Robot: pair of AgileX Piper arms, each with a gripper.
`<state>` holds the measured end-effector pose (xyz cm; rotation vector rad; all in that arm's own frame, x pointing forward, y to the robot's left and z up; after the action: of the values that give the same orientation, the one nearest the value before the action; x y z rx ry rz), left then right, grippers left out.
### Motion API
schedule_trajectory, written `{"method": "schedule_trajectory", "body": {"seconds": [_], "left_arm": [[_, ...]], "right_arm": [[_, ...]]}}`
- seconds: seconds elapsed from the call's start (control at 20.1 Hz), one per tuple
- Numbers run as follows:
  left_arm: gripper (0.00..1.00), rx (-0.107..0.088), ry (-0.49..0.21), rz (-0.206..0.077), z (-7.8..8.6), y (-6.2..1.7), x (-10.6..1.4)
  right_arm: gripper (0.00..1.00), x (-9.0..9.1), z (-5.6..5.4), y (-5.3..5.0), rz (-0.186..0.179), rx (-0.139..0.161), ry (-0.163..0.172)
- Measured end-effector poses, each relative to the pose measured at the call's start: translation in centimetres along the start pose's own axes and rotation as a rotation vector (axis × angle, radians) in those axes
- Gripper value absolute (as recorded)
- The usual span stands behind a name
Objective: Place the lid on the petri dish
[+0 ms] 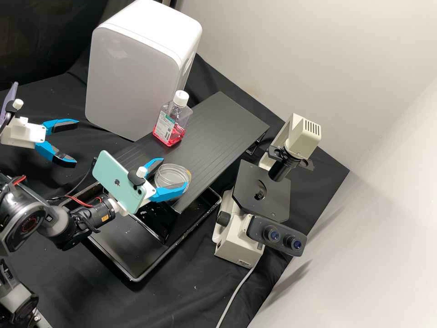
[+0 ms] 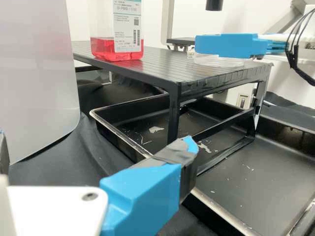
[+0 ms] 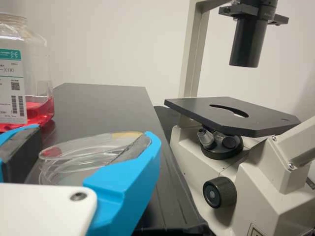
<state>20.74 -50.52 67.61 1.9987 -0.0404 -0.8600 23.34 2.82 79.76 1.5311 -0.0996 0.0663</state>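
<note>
White wall [image 1: 318, 54], black bench cloth [image 1: 191, 282]

The petri dish [image 3: 78, 155] is clear, with faint red and yellow tints on its rim. The left gripper [image 1: 73, 142] and the right gripper [image 1: 174, 174] are both white, with bright blue fingers [image 1: 59, 124] and dark grey pads [image 2: 177, 152]. The culture flask [image 1: 170, 120] holds pink-red liquid under a white cap [image 1: 181, 96], and its label [image 2: 127, 19] is white and teal. The platform [image 1: 218, 132] is black with fine parallel ridges. The tray [image 1: 123, 241] below is glossy black, flecked white. The box [image 1: 136, 68] is white, the phone [image 1: 119, 181] mint green and the microscope [image 1: 236, 246] cream with a black stage [image 1: 261, 191].
</note>
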Motion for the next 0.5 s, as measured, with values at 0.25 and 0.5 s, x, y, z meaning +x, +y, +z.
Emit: {"method": "schedule_trajectory", "body": {"seconds": [0.25, 0.5], "left_arm": [[1.0, 0.0, 0.0, 0.0, 0.0, 0.0, 0.0], [1.0, -0.001, 0.002, 0.001, -0.02, 0.01, 0.0]], "right_arm": [[0.0, -0.3, -0.08, 0.05, -0.001, 0.001, 0.005], [0.0, -0.97, -0.35, 0.45, 0.009, 0.007, 0.021]]}}
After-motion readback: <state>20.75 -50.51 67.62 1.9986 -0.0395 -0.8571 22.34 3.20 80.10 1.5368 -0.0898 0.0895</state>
